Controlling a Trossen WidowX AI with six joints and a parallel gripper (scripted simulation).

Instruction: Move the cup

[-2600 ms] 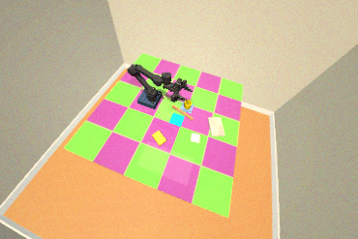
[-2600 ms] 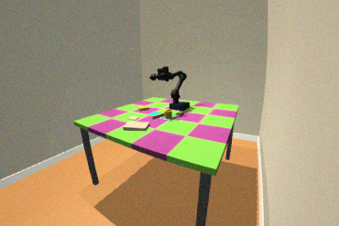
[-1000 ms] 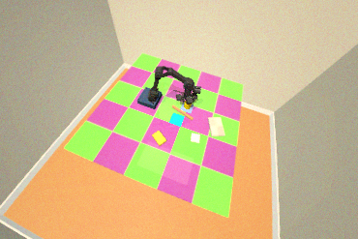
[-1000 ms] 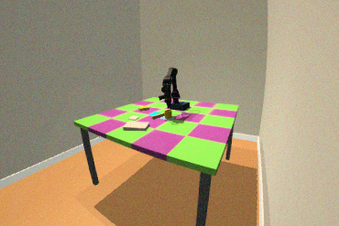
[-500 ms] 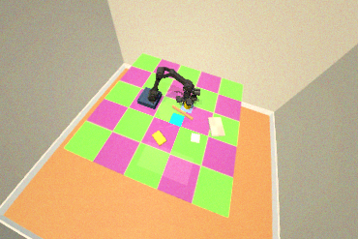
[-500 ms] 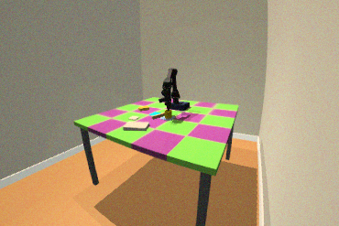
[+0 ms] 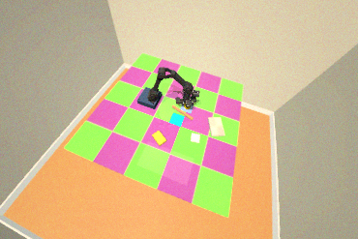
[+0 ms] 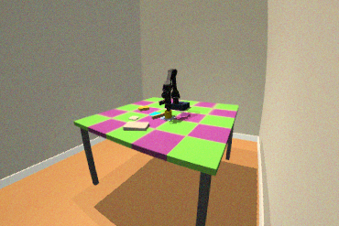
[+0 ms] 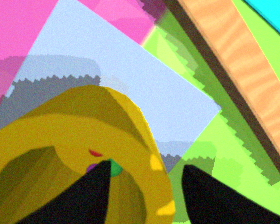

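A yellow cup (image 9: 66, 140) (image 8: 168, 114) stands on a light blue pad (image 9: 116, 75), holding small marbles (image 9: 116, 170); the green, purple and red ones show. My gripper (image 9: 147, 171) (image 7: 186, 102) (image 8: 168, 107) is low over the cup. Its fingers are partly spread: the left fingertip is inside the cup and the right one outside, so they straddle the rim on the cup's right side, with a gap left at the wall. A cyan pad (image 9: 271, 15) (image 7: 177, 119) (image 8: 157, 114) lies a little way off, beyond a wooden stick.
A wooden stick (image 9: 241, 65) (image 7: 182, 112) lies between the blue pad and the cyan pad. A yellow block (image 7: 159, 137) (image 8: 144, 108), a small white block (image 7: 194, 137) and a cream slab (image 7: 216, 126) (image 8: 136, 125) lie on the checkered table (image 7: 116, 154) farther out.
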